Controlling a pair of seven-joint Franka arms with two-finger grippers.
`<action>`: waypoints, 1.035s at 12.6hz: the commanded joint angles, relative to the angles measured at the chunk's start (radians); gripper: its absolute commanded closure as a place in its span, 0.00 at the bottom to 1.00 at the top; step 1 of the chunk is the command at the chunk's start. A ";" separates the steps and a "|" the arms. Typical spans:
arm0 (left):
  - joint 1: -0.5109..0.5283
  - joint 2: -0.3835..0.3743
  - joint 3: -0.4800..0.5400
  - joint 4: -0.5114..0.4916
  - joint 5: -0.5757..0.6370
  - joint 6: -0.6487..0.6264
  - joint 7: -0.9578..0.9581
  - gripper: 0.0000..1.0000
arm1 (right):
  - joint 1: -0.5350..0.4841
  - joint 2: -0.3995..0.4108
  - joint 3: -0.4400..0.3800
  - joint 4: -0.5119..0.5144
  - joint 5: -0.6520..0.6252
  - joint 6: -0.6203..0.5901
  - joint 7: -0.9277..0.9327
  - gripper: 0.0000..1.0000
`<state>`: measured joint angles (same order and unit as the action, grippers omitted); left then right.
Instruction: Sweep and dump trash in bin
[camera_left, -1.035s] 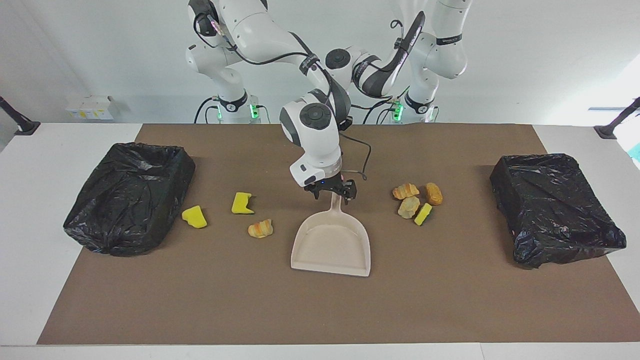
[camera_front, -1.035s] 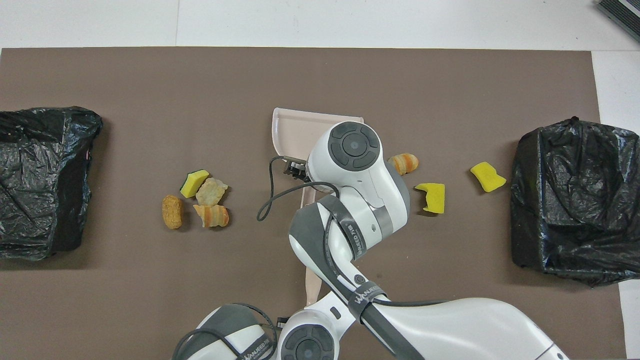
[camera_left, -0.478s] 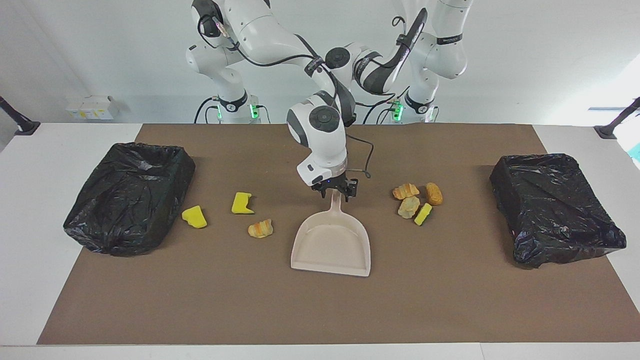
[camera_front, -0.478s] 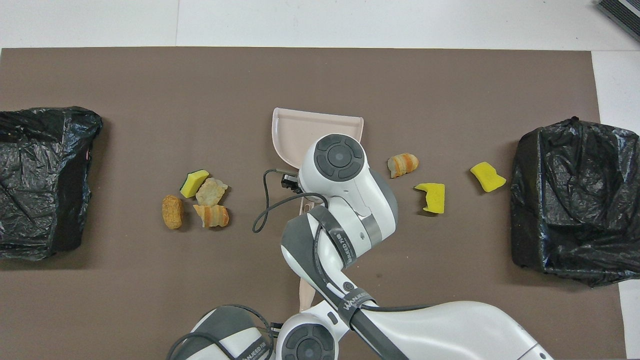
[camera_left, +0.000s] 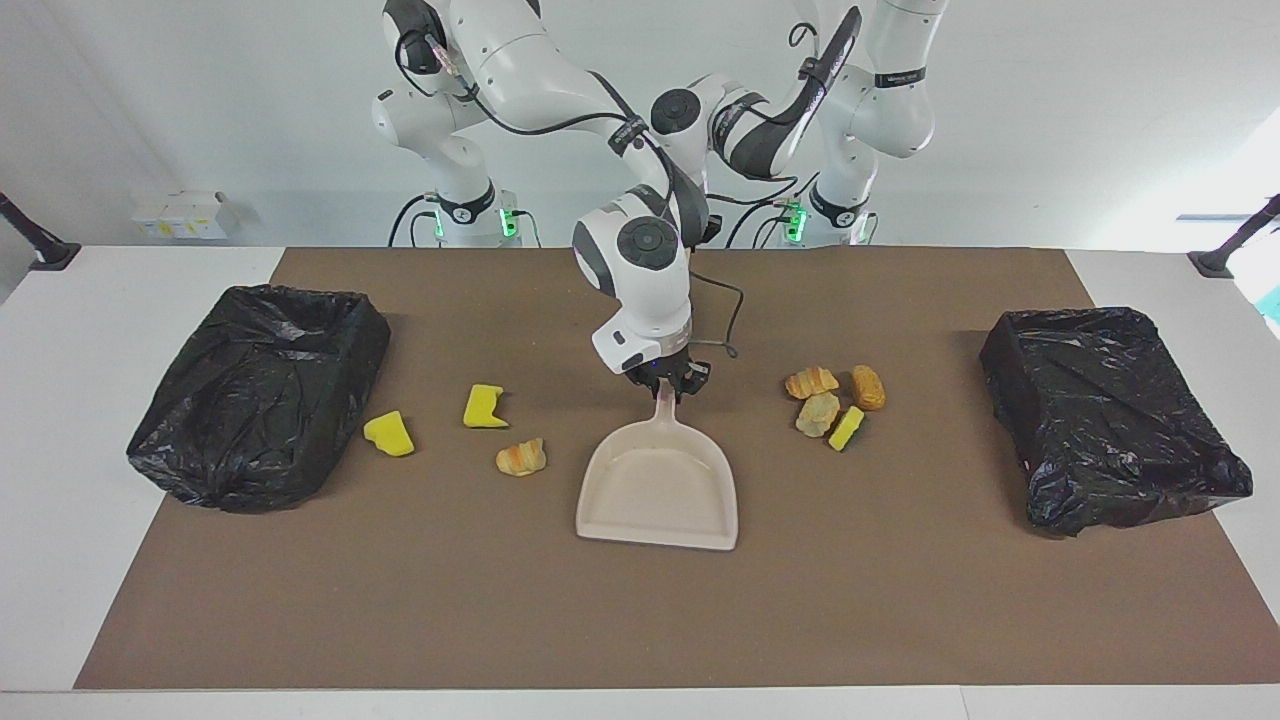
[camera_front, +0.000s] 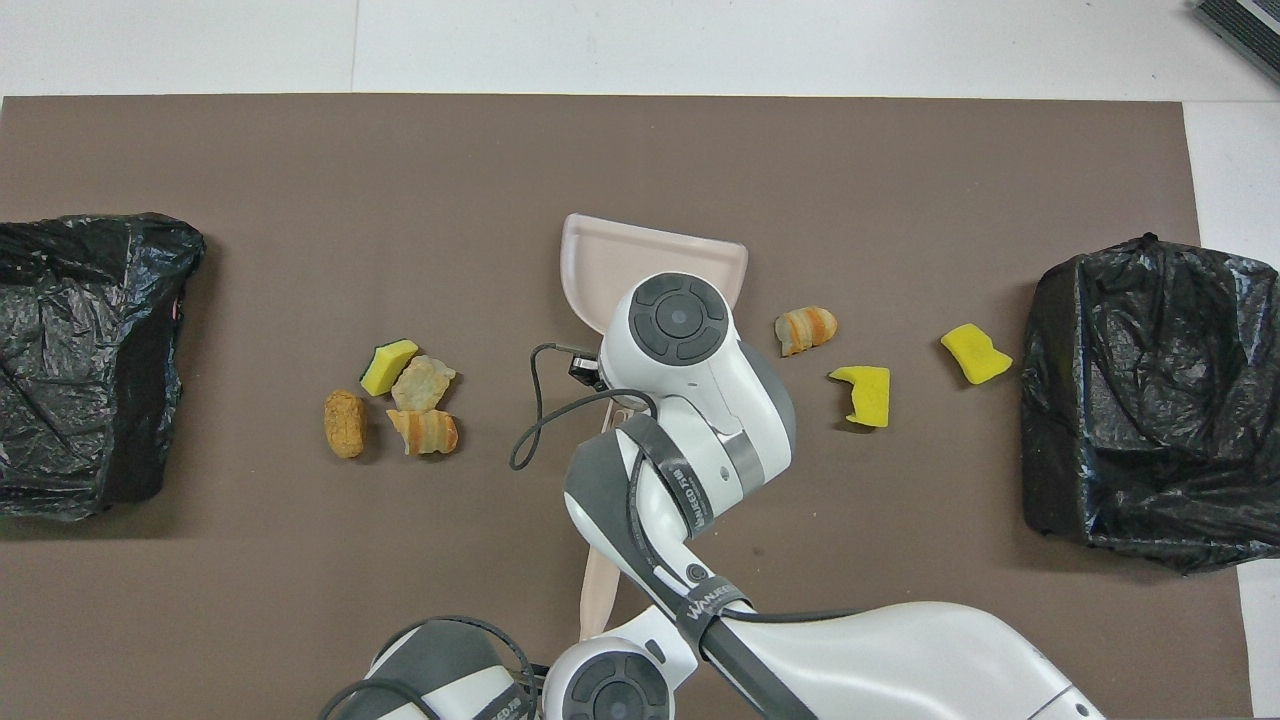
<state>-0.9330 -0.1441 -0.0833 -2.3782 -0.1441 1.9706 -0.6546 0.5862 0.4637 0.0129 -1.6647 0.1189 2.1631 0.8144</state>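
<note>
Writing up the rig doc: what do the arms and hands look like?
Both arms: glossy white shells, dark grey joint bands, round grey end caps, black cables looped outside, green lights at the bases. The right hand is small, black and two-fingered, with a black cable beside it. The left hand isn't clearly visible.

The only lettering that can be made out is on the black cuff bands of both arms in the overhead view. One band, on the right arm's dark grey link near the wrist, carries white capitals that seem to read "WANJEED" followed by two or three smaller characters too small to tell. A second band, lower on the same arm where the cable meets the white link, shows the same word. In the facing view, a black band on the left arm (camera_left: 900, 78) bears white print that cannot be read.
</note>
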 joint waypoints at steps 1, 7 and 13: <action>0.002 -0.087 0.013 -0.016 -0.015 -0.117 0.062 1.00 | -0.012 -0.033 0.001 -0.013 0.011 -0.023 -0.015 0.91; 0.178 -0.213 0.016 -0.016 -0.015 -0.334 0.130 1.00 | -0.086 -0.109 -0.002 -0.026 0.008 -0.100 -0.527 1.00; 0.518 -0.272 0.016 0.060 0.035 -0.385 0.151 1.00 | -0.204 -0.194 -0.007 -0.026 -0.007 -0.287 -1.238 1.00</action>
<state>-0.4924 -0.4207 -0.0555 -2.3409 -0.1343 1.5998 -0.5095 0.4038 0.3017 0.0008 -1.6653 0.1168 1.9010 -0.2087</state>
